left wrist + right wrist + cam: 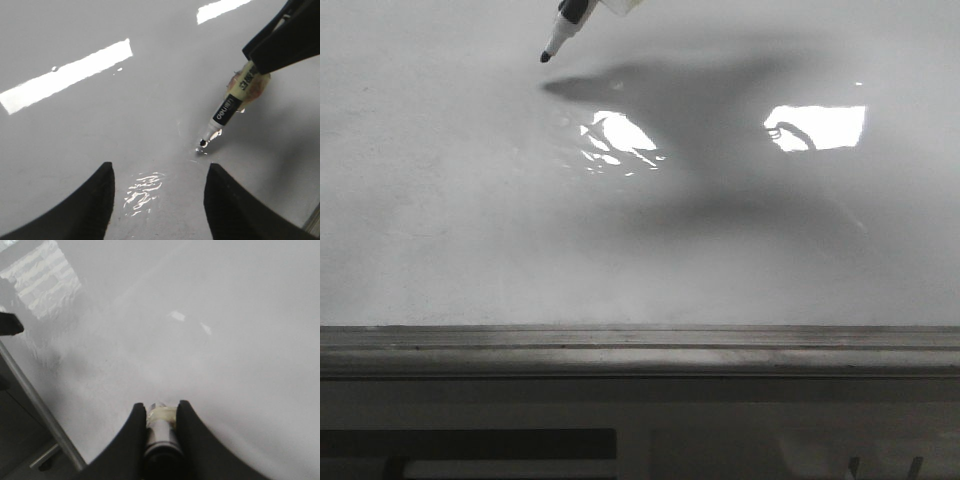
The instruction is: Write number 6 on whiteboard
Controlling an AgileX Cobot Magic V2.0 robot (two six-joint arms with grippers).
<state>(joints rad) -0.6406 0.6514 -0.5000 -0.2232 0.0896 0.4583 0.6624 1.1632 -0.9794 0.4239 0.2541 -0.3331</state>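
you had the right gripper (161, 415) closed tight on the marker (231, 106), its two black fingers (131, 435) pressed against the barrel on either side. the marker sat tilted, black tip (545, 57) down toward the whiteboard (440, 220), at or just above the surface; you couldn't tell from these views whether it touched. no stroke of the number 6 showed on the whiteboard. the tip stood well away from the grey rail (640, 345), over the whiteboard's far part, left of the two bright reflections (817, 127). your left gripper (159, 200) hung away from the marker tip with its jaws spread wide, holding nothing.
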